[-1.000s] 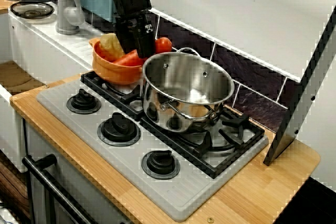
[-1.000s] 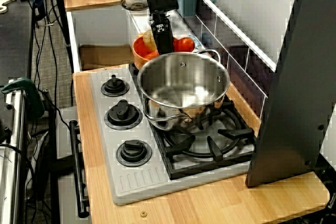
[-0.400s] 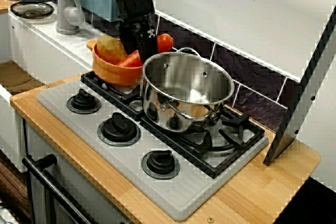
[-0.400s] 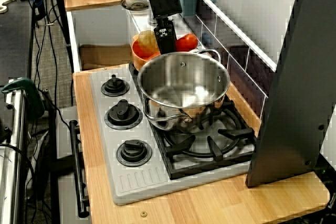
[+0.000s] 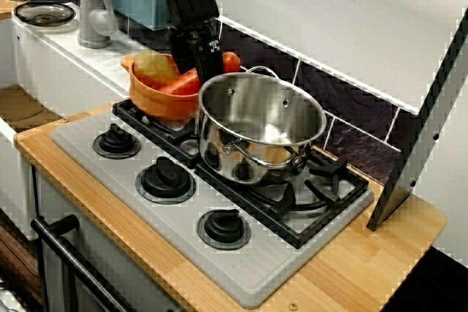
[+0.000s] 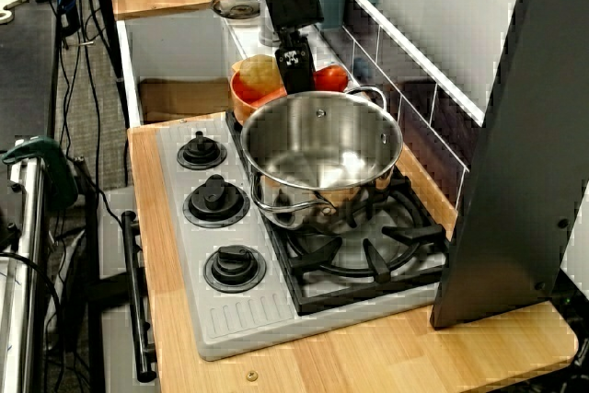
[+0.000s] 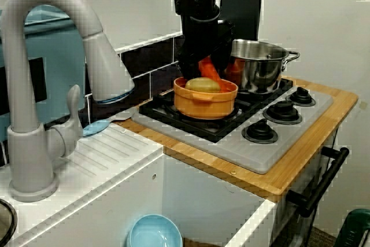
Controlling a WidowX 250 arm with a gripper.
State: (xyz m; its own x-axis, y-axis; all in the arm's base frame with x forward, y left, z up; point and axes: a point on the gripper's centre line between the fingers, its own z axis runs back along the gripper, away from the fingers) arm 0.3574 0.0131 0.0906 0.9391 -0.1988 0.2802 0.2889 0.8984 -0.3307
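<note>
My black gripper [image 5: 207, 63] hangs over the back edge of an orange bowl [image 5: 146, 96] on the rear left burner. In the bowl lie a potato [image 5: 153, 67] and a carrot [image 5: 179, 83], which slants up towards the fingers. The carrot's far end shows just behind the gripper, partly hidden by it. In the side view the gripper [image 7: 205, 59] stands right above the carrot [image 7: 211, 72]. The fingers are wide apart, but what is between them is hidden. A steel pot [image 5: 259, 137] stands empty, touching the bowl's right side.
A grey faucet [image 5: 91, 5] and a sink lie left of the stove. Three black knobs [image 5: 164, 179] line the stove's front. A dark slanted panel [image 5: 424, 122] stands at the right end of the wooden counter. A blue bowl [image 7: 153, 232] sits down in the sink.
The gripper has barely moved. The carrot's far end has drifted slightly. Bowl, potato and pot stay put.
</note>
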